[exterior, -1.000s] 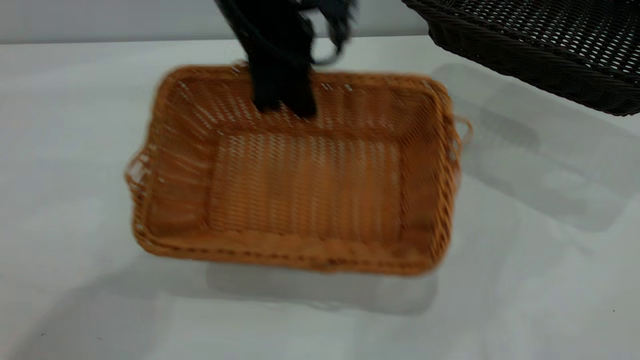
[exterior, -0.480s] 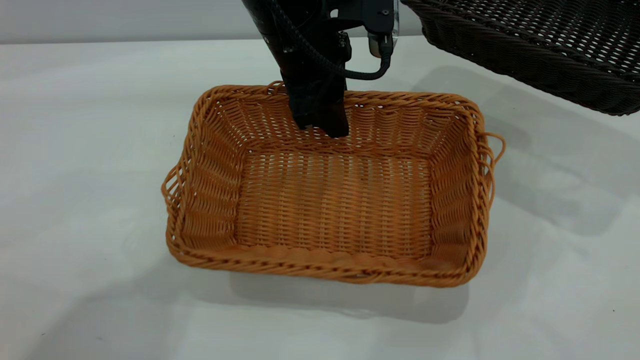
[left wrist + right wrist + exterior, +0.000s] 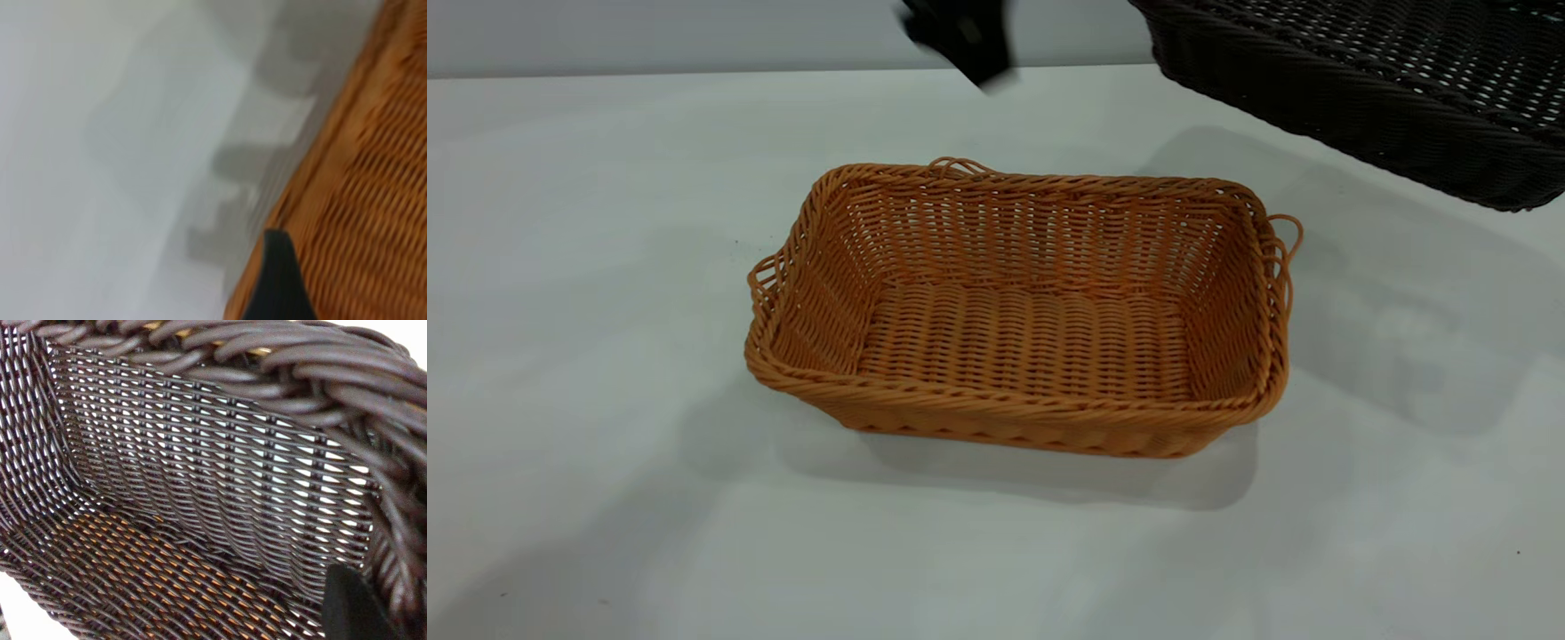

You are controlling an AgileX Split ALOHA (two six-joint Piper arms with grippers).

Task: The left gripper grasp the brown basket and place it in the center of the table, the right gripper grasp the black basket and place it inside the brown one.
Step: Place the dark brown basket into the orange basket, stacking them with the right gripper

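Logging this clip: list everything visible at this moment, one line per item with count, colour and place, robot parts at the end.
brown basket: 1, orange-tan wicker, upright and empty in the middle of the table.
black basket: 1, black-brown wicker, off the table surface at the exterior view's upper right, tilted, casting a shadow beside the brown one.
table: 1, pale grey-white, under everything.
left gripper: 1, black, blurred, above the far table edge behind the brown basket, clear of it.
right gripper: 1, black, only a fingertip visible in the right wrist view, at the black basket's wall.
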